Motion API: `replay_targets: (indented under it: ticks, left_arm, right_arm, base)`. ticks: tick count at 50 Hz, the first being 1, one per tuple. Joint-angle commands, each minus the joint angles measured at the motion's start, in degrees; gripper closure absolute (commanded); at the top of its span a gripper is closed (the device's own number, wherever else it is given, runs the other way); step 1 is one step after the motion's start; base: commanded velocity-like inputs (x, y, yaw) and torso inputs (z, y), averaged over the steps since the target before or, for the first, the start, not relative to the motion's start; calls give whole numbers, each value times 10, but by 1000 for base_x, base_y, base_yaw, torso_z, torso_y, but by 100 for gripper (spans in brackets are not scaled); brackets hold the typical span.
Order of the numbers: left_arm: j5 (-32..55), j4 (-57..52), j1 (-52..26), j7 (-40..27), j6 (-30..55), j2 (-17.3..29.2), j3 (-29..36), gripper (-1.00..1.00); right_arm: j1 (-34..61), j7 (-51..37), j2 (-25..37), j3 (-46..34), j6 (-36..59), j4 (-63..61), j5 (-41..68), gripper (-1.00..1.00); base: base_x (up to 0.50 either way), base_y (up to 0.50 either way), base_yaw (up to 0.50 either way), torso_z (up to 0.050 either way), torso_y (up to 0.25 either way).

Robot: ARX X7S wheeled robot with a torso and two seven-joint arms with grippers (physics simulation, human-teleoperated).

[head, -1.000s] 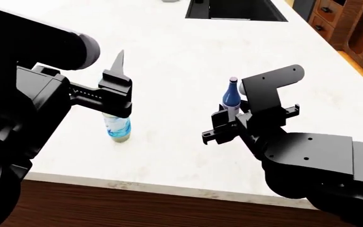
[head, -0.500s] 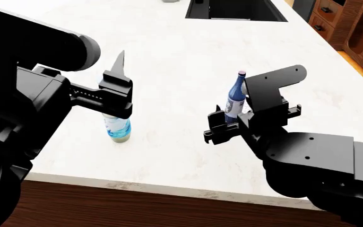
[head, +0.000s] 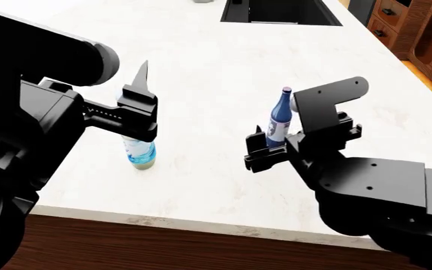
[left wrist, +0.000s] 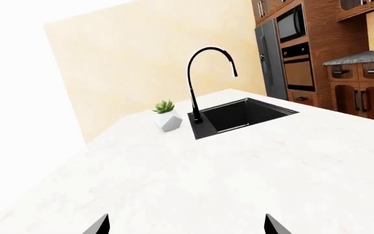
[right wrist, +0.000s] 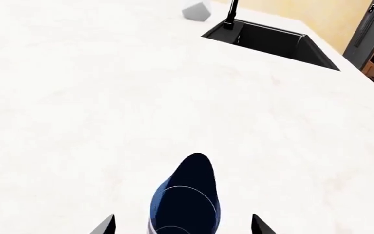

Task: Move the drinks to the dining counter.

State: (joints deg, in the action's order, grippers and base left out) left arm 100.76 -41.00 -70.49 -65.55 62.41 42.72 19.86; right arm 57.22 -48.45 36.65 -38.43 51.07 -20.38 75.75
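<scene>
Ahead of me a black sink (left wrist: 242,115) with a curved black faucet (left wrist: 203,78), a small plant in a white pot (left wrist: 167,116) beside it, a pale yellow wall (left wrist: 154,53) behind, and brown wood cabinets (left wrist: 359,90) with a dark refrigerator (left wrist: 270,58)

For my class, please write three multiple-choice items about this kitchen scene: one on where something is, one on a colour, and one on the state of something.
1. Where does the milk bottle stand?
A. in the sink
B. on the off-white counter below the left gripper
C. on the floor

2. What colour is the faucet?
A. black
B. gold
C. white

3. How does the dark-blue bottle stand?
A. lying flat
B. upside down
C. upright between the right gripper's fingers

Key: 1 B, the milk bottle rests on the off-white counter under the left gripper. 2 A, the faucet is black. 3 C, the dark-blue bottle points cap-up at the right gripper.
</scene>
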Motion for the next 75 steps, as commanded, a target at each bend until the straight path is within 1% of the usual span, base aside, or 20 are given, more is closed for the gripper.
replay_targets:
  ticks: [1, 8, 17, 19, 22, 24, 25, 27, 29, 31, 33, 34, 36, 37, 42, 53, 58, 65, 70, 75]
  left_arm:
    - [10, -1, -8, -7, -3, 1, 4, -100]
    - [19, -5, -14, -16, -6, 0, 7, -100]
    - [27, -9, -20, -23, -8, -2, 11, -100]
    - [32, -11, -23, -29, -9, -2, 13, -100]
    - [39, -14, -28, -35, -10, -3, 16, -100]
    - [43, -16, -31, -38, -12, -3, 17, -100]
    - [45, -16, -33, -40, -11, -3, 18, -100]
    - [55, -17, -43, -47, -13, -3, 20, -100]
    - [61, -19, -51, -53, -12, -4, 23, -100]
    - [75, -20, -65, -63, -13, -2, 27, -100]
    - [87, -21, -76, -71, -13, 1, 29, -100]
    - [95, -22, -83, -76, -15, 3, 29, -100]
    - [102, -24, -89, -81, -16, 6, 30, -100]
    - [110, -26, -94, -87, -17, 9, 30, -100]
    - [144, -31, -126, -109, -23, 21, 34, -100]
    - [248, -43, -229, -171, -40, 70, 45, -100]
    - [277, -46, -262, -184, -48, 86, 45, -100]
    - [294, -54, -282, -195, -59, 96, 50, -100]
    - [313, -59, -310, -206, -68, 99, 60, -100]
    - [345, -58, -364, -223, -78, 103, 74, -100]
  right_arm:
    - [9, -27, 12, 15, 7, -33, 31, -100]
    - [45, -95, 45, 55, 19, -119, 119, -100]
    - [72, -161, 72, 83, 13, -165, 201, -100]
    - [88, -203, 77, 78, 20, -165, 231, -100]
    - [91, -232, 85, 88, 7, -180, 256, -100]
    - [103, -292, 94, 88, 1, -181, 272, -100]
    - [119, -289, 98, 89, 8, -191, 293, -100]
    - [143, -310, 103, 97, 9, -219, 293, -100]
    - [148, -301, 103, 111, -3, -232, 302, -100]
    - [162, -315, 110, 129, -17, -251, 308, -100]
    - [153, -314, 118, 151, -40, -258, 313, -100]
    - [151, -310, 126, 157, -43, -257, 320, -100]
    - [148, -295, 134, 170, -42, -267, 295, -100]
    - [136, -294, 143, 179, -56, -263, 317, -100]
    - [140, -297, 166, 195, -61, -277, 326, -100]
    - [133, -309, 230, 254, -95, -312, 357, -100]
    - [131, -313, 248, 271, -105, -321, 364, -100]
    - [140, -320, 260, 287, -124, -330, 387, -100]
    - [162, -331, 273, 294, -131, -340, 412, -100]
    - [211, -348, 280, 287, -134, -344, 447, -100]
  base:
    - [0, 0, 0, 0, 0]
    - [0, 0, 0, 0, 0]
    - [0, 0, 0, 0, 0]
    - [0, 0, 0, 0, 0]
    - [0, 0, 0, 0, 0]
    - [0, 0, 0, 0, 0]
    - [0, 0, 0, 0, 0]
    - [0, 0, 0, 0, 0]
    - [0, 0, 0, 0, 0]
    - [0, 0, 0, 0, 0]
    - [0, 0, 0, 0, 0]
    - [0, 0, 0, 0, 0]
    - [0, 0, 0, 0, 0]
    - [0, 0, 0, 0, 0]
    - [0, 0, 0, 0, 0]
    - [0, 0, 0, 0, 0]
    - [0, 0, 0, 0, 0]
    - [0, 0, 0, 0, 0]
    - [0, 0, 0, 0, 0]
    - [0, 0, 0, 0, 0]
